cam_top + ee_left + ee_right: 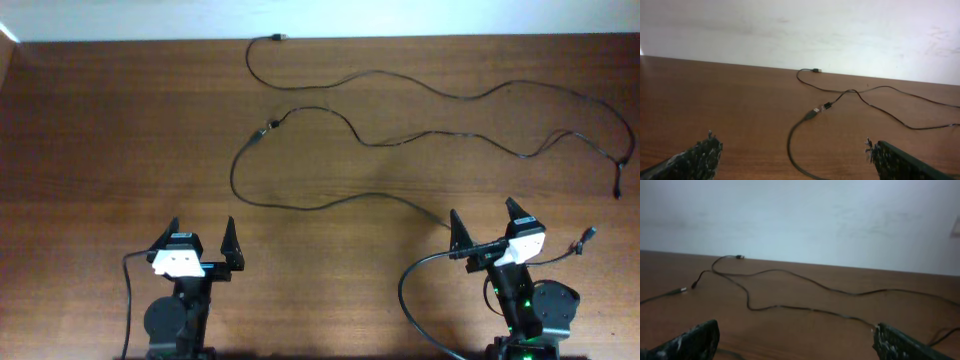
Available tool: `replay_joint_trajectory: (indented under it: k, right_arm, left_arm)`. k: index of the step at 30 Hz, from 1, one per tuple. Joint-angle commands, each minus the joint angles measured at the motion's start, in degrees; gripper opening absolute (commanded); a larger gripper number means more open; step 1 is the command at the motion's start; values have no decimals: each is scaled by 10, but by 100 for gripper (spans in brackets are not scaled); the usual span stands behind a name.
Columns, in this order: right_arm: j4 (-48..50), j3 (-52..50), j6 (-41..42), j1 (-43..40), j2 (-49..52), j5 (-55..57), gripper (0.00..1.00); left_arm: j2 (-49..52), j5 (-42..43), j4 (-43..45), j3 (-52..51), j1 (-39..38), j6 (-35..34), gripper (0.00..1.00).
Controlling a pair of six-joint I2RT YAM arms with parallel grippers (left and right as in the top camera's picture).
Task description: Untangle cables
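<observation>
The left gripper and right gripper have fingers wide apart, empty. Grabbing two thin black bendy cables together at the far crossing could tighten them.

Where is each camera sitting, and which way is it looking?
Overhead: above the table, looking straight down at the cables; both arms show, with the left gripper and right gripper open.
Left wrist: low on the left arm, looking forward across the table to the wall; its fingers show in the bottom corners.
Right wrist: low on the right arm, facing the same way; its fingers show at the bottom.
Shared: both wrist views see the far plug near the wall.
</observation>
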Motion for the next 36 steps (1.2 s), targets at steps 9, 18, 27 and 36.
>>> replay_joint_trajectory:
  k: [9, 18, 27, 36]
  right_arm:
    - [-179, -3, -56, 31, -164, 65, 99]
    - [-186, -3, -88, 83, -164, 136, 99]
    - [-190, -3, -29, 85, -164, 170, 99]
    - [-190, -3, -19, 85, -164, 178, 99]
  left_arm:
    - [-3, 4, -4, -1, 3, -3, 99]
    - [-3, 4, -4, -1, 3, -3, 99]
    - [-3, 4, -4, -1, 3, -3, 99]
    - [-3, 4, -4, -1, 3, -3, 99]
